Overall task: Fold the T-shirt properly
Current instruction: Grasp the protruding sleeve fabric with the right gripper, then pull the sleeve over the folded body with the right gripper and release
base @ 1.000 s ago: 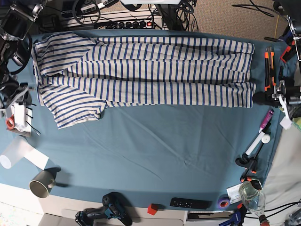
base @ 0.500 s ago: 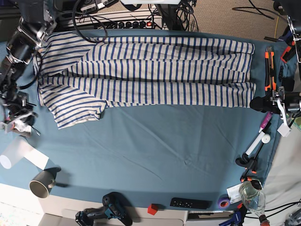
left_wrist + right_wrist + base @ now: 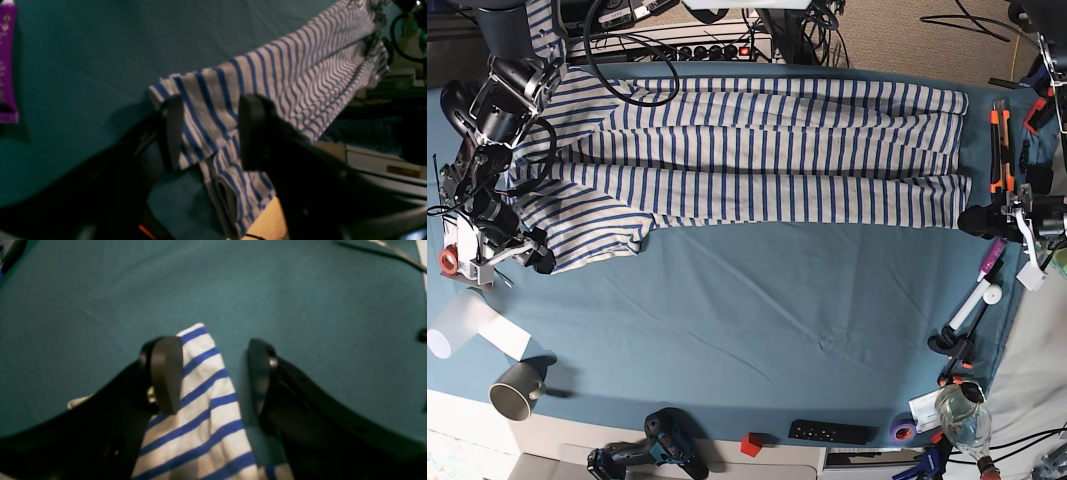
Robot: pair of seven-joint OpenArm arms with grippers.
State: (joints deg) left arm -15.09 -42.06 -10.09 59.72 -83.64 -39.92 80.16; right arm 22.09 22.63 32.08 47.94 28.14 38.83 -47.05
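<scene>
The right gripper (image 3: 213, 373), jaws spread wide, straddles a sleeve corner of the striped T-shirt (image 3: 757, 150), which lies lengthwise on the blue table cover (image 3: 757, 330); a second ago that arm stood off the cloth. The left gripper (image 3: 206, 133), jaws parted, brackets the hem without clamping it, unchanged.

I see the T-shirt (image 3: 757, 150) as cream-white with thin blue stripes. My cloth (image 3: 757, 330) under it is plain teal. Both grippers' fingers (image 3: 165, 373) look black. The tube (image 3: 7, 60) is purple.
</scene>
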